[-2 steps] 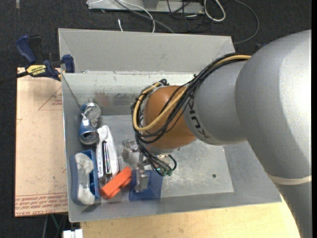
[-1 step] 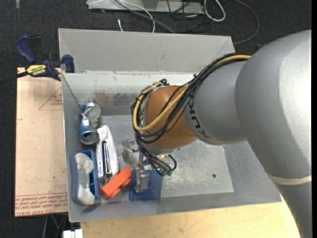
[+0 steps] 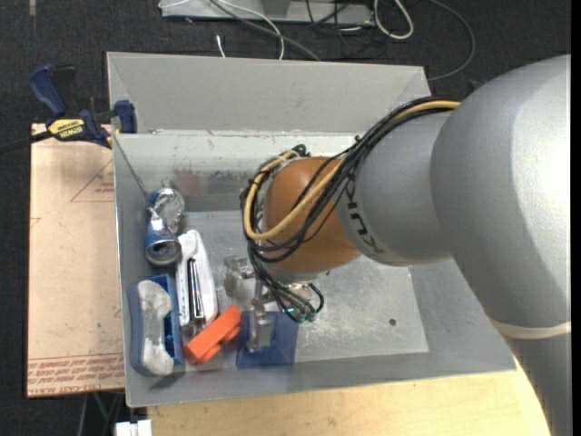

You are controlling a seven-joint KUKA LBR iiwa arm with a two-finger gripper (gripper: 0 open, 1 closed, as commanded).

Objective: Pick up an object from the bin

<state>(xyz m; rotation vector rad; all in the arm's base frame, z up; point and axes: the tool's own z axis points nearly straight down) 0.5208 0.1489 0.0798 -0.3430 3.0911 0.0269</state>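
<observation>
Gripper [image 3: 260, 327] low near the front wall of the bin [image 3: 381, 309], right over a flat blue piece [image 3: 275, 349]; open or shut cannot be told, nothing seen held. Probably light, thin and stiff, lying flush on the floor: best taken across a narrow edge. Orange block [image 3: 214, 334] just beside on the left, easily nudged. Farther left, white pack [image 3: 192, 284] and crushed can [image 3: 164, 230]. Right half of floor bare, ample room for lifting clear.
</observation>
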